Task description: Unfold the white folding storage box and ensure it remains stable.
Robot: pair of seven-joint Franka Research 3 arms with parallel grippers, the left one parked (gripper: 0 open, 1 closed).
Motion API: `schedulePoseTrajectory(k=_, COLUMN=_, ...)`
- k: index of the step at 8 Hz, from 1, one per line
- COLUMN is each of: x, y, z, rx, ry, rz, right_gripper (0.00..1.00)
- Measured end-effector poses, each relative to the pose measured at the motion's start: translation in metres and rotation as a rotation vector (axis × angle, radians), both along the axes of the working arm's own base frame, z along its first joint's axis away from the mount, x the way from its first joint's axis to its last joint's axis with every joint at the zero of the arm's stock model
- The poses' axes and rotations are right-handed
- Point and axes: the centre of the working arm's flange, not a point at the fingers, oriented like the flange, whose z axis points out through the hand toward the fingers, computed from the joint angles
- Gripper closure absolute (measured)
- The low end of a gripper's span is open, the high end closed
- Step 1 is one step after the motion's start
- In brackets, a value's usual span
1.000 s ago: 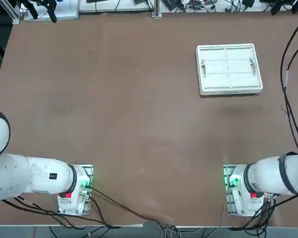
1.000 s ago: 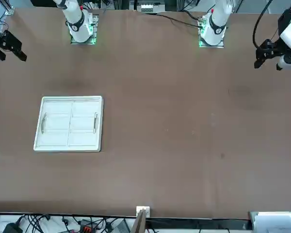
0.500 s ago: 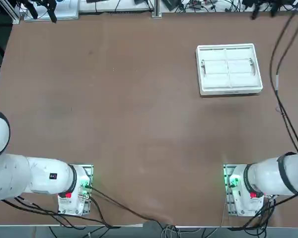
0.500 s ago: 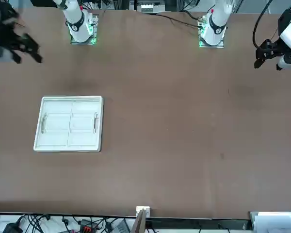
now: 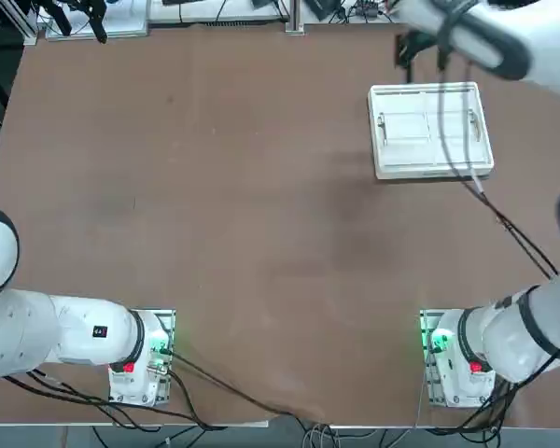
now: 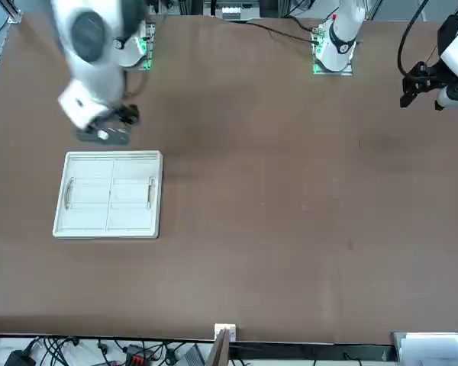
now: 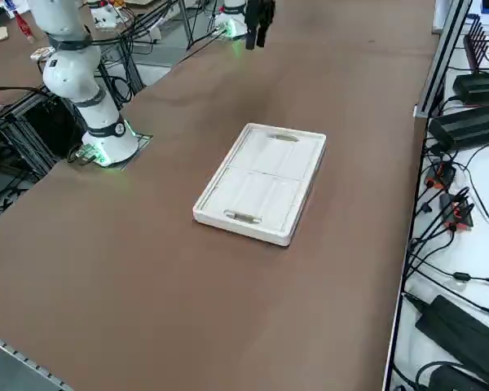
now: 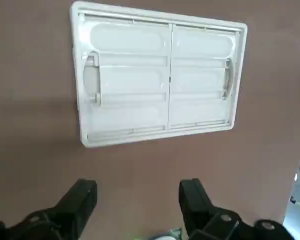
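The right gripper [image 8: 137, 200] is held with its dark fingers [image 8: 82, 197] spread wide and nothing between them, poised above the brown table [image 5: 243, 205] just beside the white folding storage box [image 5: 430, 129]. A second ago the arm was not seen near the box at all; it has now been swung in over the table's far right area, so the approach is judged to be under way, with no contact made. The box itself has not been shifted: it is seen lying collapsed flat, well apart from the table's edges. Its shape is a shallow rectangle with a thick rim, two ribbed panels folded inward and meeting at a centre seam, and a slim handle bar near each short end. The plastic looks smooth and rigid; the tabletop is matte.
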Motion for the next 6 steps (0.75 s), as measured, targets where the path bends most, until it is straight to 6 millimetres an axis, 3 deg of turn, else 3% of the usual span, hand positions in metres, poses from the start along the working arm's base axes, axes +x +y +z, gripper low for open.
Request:
schedulePoseTrajectory(k=2, x=0.003, y=0.058, z=-0.08, rx=-0.14, ry=-0.081, rz=-0.055, right_gripper=0.0)
schedulePoseTrajectory(k=4, x=0.01, y=0.102, z=-0.15, rx=-0.234, ry=-0.101, rz=-0.014, right_gripper=0.0)
schedulePoseTrajectory(k=6, x=0.028, y=0.111, z=-0.198, rx=-0.28, ry=-0.092, rz=-0.006, right_gripper=0.0)
